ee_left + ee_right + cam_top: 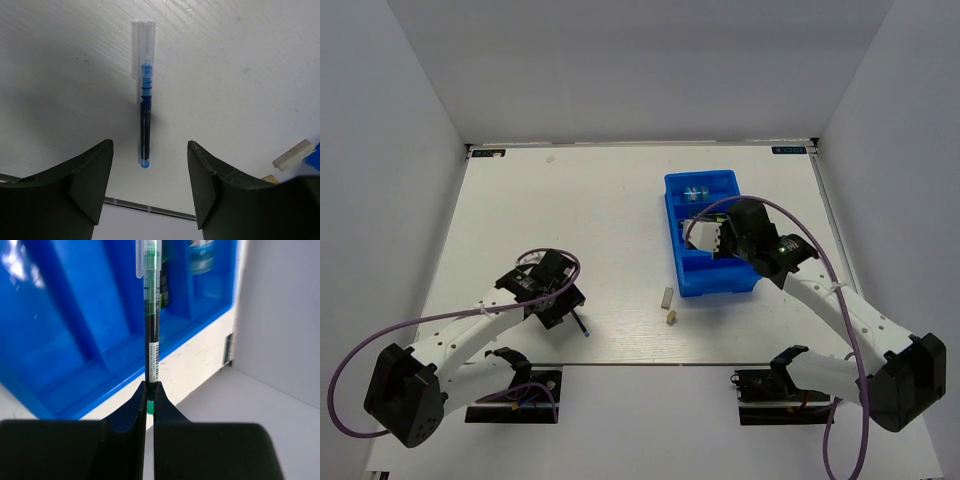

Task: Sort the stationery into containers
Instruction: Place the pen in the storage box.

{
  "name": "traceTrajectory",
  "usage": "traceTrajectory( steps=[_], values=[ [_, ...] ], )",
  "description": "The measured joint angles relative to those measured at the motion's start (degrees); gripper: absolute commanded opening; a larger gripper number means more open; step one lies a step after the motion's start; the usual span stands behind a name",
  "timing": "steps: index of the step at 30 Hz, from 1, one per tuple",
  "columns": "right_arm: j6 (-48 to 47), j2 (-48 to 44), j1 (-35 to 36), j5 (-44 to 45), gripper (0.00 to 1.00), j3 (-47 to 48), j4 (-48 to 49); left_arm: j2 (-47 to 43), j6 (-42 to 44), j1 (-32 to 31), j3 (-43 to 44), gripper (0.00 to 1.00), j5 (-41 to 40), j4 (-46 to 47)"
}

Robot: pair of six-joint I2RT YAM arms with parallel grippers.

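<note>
The tray [715,288] is bright blue on a white table [570,220]. Left of the tray, the clear blue-ink pen [144,125] looks dark navy. Over the tray, the green-ink pen [152,340] bears a white printed label. Beside the tray, the eraser [667,296] is grey and the small piece [672,318] tan.

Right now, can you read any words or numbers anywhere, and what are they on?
Nothing is readable.
White label on the green pen: print too small.
Pack in the blue tray: label blurred.
Far-left blue sticker and far-right blue sticker: too small.
Blue pen: no writing shows.
</note>
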Motion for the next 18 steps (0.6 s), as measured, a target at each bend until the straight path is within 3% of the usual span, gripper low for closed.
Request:
traceTrajectory(
  steps=[14,18],
  values=[
    [-11.21,6.36,-11.43,-16.33,0.00,-3.65,-3.56,3.54,-0.39,1.14,1.53,0.71,2.10,0.04],
    [-12.22,10.60,-12.92,-17.97,0.27,-3.43,-2.86,3.72,-0.39,1.53,1.55,0.71,2.67,0.02]
  ],
)
